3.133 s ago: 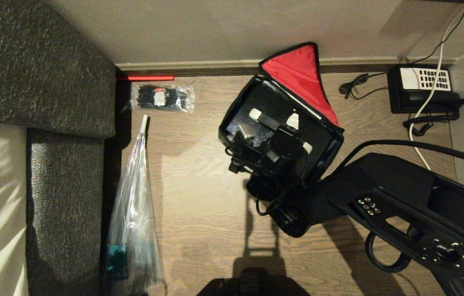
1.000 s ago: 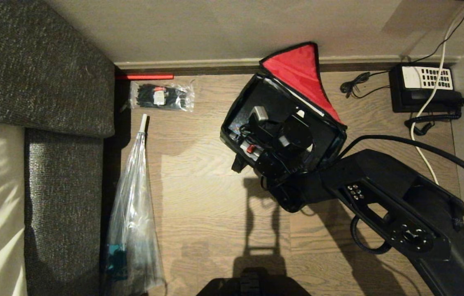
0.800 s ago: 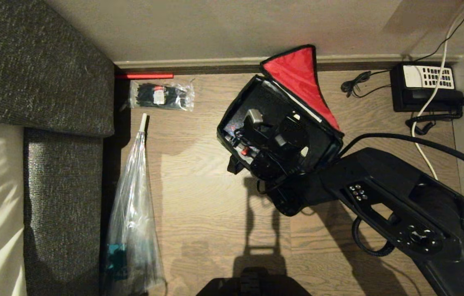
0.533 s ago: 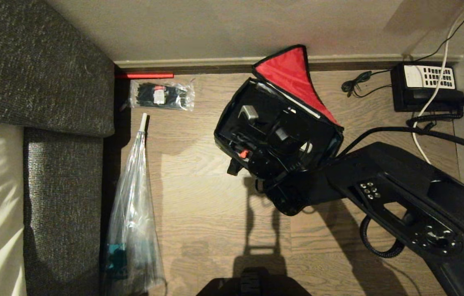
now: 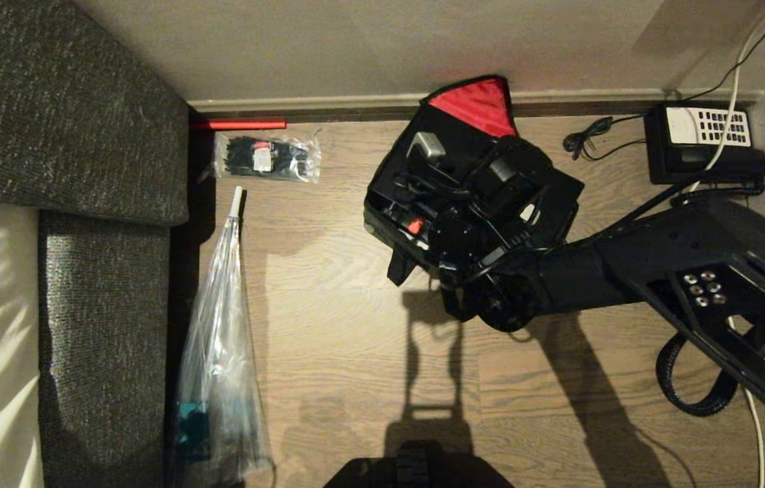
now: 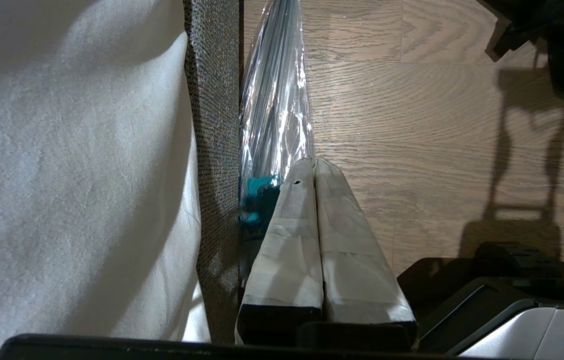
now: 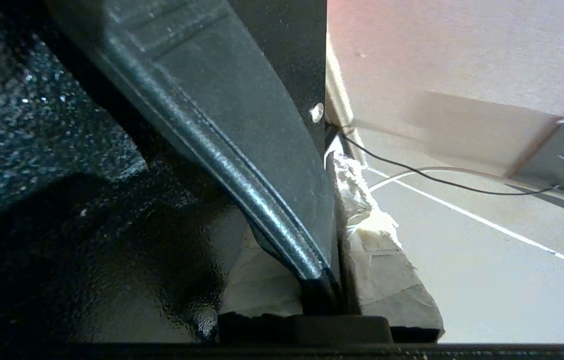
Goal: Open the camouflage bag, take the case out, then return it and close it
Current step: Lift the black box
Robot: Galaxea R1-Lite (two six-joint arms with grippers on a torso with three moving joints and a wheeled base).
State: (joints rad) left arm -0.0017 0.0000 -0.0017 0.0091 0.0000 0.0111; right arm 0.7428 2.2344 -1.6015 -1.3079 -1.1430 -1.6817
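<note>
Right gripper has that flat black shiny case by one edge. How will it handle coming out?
Likely stiff: the flat black case shows a straight, unbent edge in the right gripper. Possibly slippery: its surface is glossy and only a thin rim is pinched, so it might swing or slide. Weight cannot be judged from here.

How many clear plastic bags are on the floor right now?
1: a small clear plastic bag of black items by the baseboard near the sofa corner. Others could be hidden behind the right arm.
</note>
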